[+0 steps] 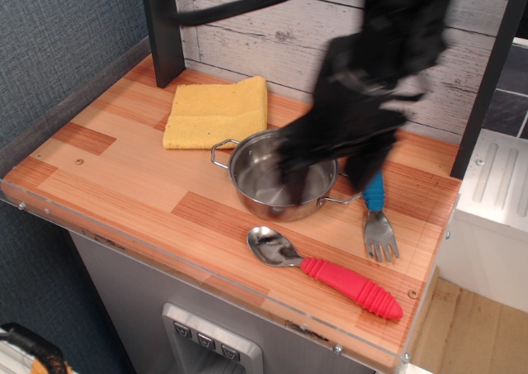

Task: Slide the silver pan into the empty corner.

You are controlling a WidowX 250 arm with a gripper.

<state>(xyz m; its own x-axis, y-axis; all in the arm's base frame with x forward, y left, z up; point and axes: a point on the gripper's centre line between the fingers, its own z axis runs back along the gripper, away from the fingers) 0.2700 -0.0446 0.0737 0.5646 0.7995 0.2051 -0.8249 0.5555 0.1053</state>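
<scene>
The silver pan [257, 178] sits in the middle of the wooden tabletop, its left wire handle free. My black gripper [328, 172] is motion-blurred and hangs over the pan's right half. It looks open: one finger [293, 174] reaches down inside the pan, while the other hangs outside the right rim, over the blue fork handle. The pan's right handle is partly hidden behind the gripper. The empty corner [51, 169] is the bare front-left part of the tabletop, beside the blue-grey wall.
A folded yellow cloth [217, 111] lies in the back-left corner next to a black post [162, 27]. A blue-handled fork [377, 221] lies right of the pan. A spoon with a pink handle [330, 273] lies in front. A clear plastic rim [165, 262] edges the table's front.
</scene>
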